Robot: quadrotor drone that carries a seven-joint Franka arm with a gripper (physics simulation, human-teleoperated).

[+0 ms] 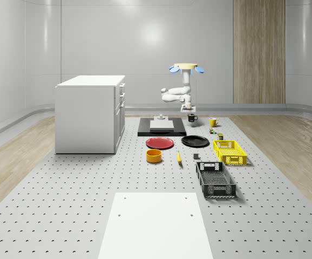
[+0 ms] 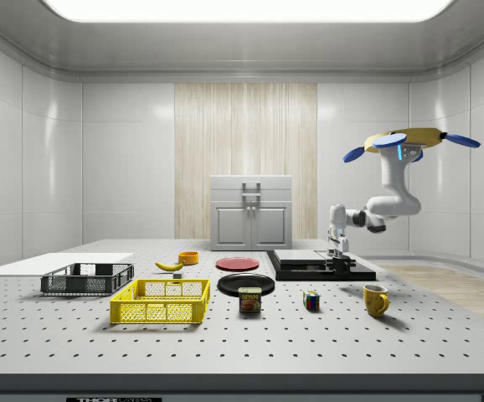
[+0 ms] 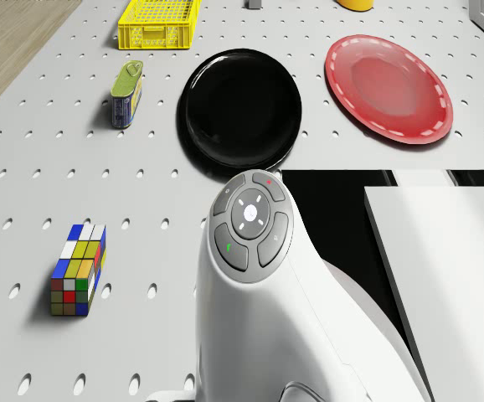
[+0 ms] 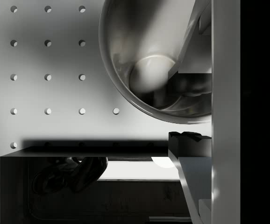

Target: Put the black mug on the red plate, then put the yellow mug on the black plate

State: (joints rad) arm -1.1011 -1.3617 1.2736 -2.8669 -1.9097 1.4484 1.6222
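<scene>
Counter (image 1: 64,205): a grey perforated surface across the lower half of the whole-scene view.

Drone (image 1: 187,68): hovers in the air over the counter's far end, upper centre of the whole-scene view. In the side view it hangs at upper right (image 2: 409,142). The arm (image 2: 384,205) bends down from it to the counter.

Red plate (image 1: 160,143) and black plate (image 1: 195,141): side by side at frame centre, both bare. The drone view confirms this from above, with nothing on the black plate (image 3: 242,107) or the red plate (image 3: 388,88).

Black mug (image 1: 192,117): hangs upright above the counter behind the plates, held by the end effector (image 1: 190,110). The side view puts the end effector (image 2: 340,254) right at the mug's top (image 2: 342,265). The wrist view looks down into the mug's bowl (image 4: 144,60); it seems to be at the rim, but the shading is poor. I cannot tell whether the end effector is spread or pinching.

Yellow mug (image 1: 212,122): on the counter just right of the black mug, well apart from it in the side view (image 2: 376,299).
</scene>
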